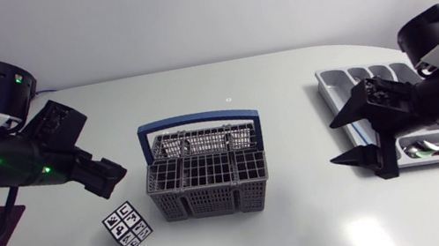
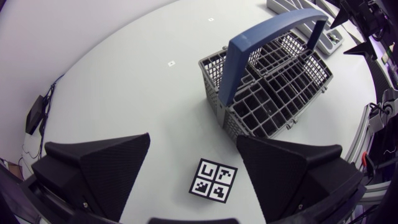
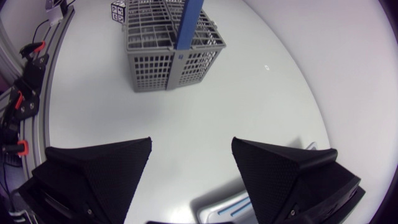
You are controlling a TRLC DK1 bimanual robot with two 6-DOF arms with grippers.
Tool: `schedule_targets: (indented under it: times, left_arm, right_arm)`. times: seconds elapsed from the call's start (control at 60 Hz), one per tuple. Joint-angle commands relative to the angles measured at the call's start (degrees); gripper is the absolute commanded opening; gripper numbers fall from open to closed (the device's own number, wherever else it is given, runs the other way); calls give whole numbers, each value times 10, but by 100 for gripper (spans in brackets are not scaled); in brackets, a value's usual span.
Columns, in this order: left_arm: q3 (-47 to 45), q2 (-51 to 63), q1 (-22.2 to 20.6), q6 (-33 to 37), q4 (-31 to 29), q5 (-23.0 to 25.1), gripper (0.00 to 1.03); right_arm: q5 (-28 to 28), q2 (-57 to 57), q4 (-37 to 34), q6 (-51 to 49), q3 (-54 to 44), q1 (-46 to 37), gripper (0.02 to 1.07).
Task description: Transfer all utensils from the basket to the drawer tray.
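Note:
The grey wire basket (image 1: 206,177) with a blue handle stands mid-table, and the compartments I can see hold nothing. The grey drawer tray (image 1: 331,86) lies at the right. A silver spoon (image 1: 428,151) rests in its near compartment. My right gripper (image 1: 351,137) hovers over the tray's left side, open, with nothing between its fingers. In the right wrist view the tray's edge (image 3: 225,208) shows under the right gripper (image 3: 191,163), and the basket (image 3: 168,46) is far ahead. My left gripper (image 1: 113,178) is open and empty, left of the basket (image 2: 273,81).
A small cube with black-and-white markers (image 1: 127,227) sits in front of the basket's left corner, just ahead of the left gripper (image 2: 193,158) in the left wrist view, cube (image 2: 214,180). Bare white table lies between basket and tray.

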Motion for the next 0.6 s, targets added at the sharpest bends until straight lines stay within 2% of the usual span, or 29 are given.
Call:
schedule_targets:
  times: [0.0, 0.183, 0.383, 0.583]
  left_arm:
    - [-23, 0, 0, 15, 14, 4, 97]
    - [-43, 22, -28, 9, 47, 4, 97]
    - [-50, 43, -57, -4, 67, 4, 97]
    - [-52, 52, -76, -12, 77, 4, 97]
  right_arm:
    - [3, 9, 16, 80, -16, 36, 95]
    - [41, 74, 81, 190, -2, 150, 95]
    - [62, 132, 113, 246, 33, 188, 95]
    - [71, 162, 129, 275, 64, 192, 95]
